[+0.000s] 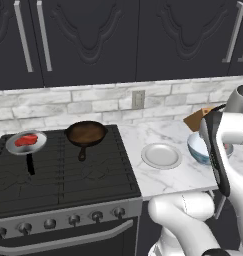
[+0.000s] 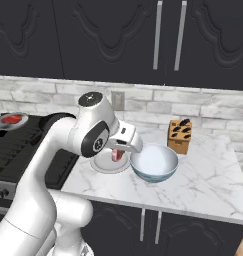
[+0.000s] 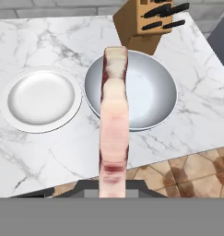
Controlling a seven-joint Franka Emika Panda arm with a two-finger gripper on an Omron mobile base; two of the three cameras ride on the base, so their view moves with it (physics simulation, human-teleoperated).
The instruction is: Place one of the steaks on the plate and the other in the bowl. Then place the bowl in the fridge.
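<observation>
Gripper (image 2: 116, 153) clamped on one steak (image 3: 114, 124) held edge-on above the bowl (image 3: 150, 92) and plate (image 3: 39, 99) on the marble counter (image 3: 49, 41), other steak (image 1: 26, 140) in a pan (image 1: 13, 145) on the stove (image 1: 63, 170)

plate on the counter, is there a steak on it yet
No, the plate lies bare beside the bowl, and the gripper's steak hangs above the counter.

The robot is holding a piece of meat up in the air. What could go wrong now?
1. The steak hangs edge-on from the shut gripper, so it might slip and drop onto the counter.
2. The plate and bowl sit close together; the steak could land across a rim.
3. The other steak waits in a pan on the stove, a long swing away.
</observation>
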